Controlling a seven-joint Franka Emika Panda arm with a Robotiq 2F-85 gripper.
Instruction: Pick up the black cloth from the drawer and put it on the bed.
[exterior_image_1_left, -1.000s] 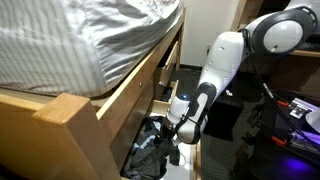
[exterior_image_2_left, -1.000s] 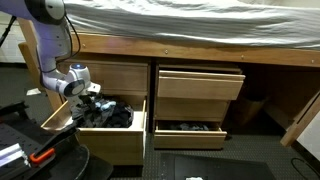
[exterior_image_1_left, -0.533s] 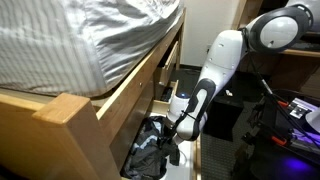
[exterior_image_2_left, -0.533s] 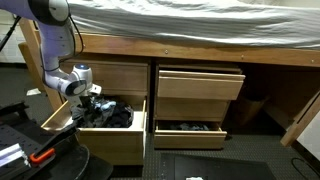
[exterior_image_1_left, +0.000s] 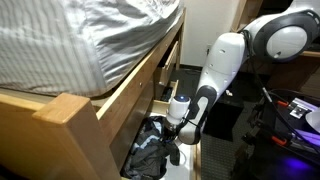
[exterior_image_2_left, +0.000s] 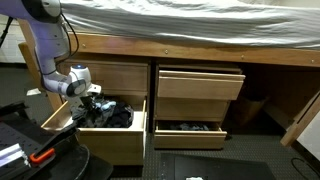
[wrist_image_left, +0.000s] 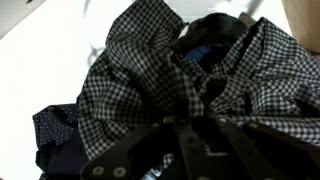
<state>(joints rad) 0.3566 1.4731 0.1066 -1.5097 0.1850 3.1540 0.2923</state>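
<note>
A heap of dark cloth (exterior_image_2_left: 113, 114) fills the open drawer (exterior_image_2_left: 108, 137) under the bed (exterior_image_2_left: 200, 18). In the wrist view the top piece is a black-and-white checked cloth (wrist_image_left: 150, 70), with a plain black piece (wrist_image_left: 205, 45) behind it and a navy dotted one (wrist_image_left: 55, 125) at the left. My gripper (wrist_image_left: 183, 118) points down into the heap, its two fingers drawn close together with their tips pinched into the checked cloth. In both exterior views the gripper (exterior_image_1_left: 172, 131) (exterior_image_2_left: 97, 98) sits low over the drawer's heap (exterior_image_1_left: 150, 148). The mattress (exterior_image_1_left: 80, 40) lies above.
A second stack of drawers (exterior_image_2_left: 190, 85) stands beside the open one, its lowest drawer (exterior_image_2_left: 190, 129) ajar with dark things inside. The wooden bed frame (exterior_image_1_left: 70, 125) overhangs the drawer closely. Equipment and cables (exterior_image_1_left: 298, 112) lie on a raised black table near the arm's base.
The arm has stayed almost still over the drawer. The fingers have drawn together on the cloth heap.
</note>
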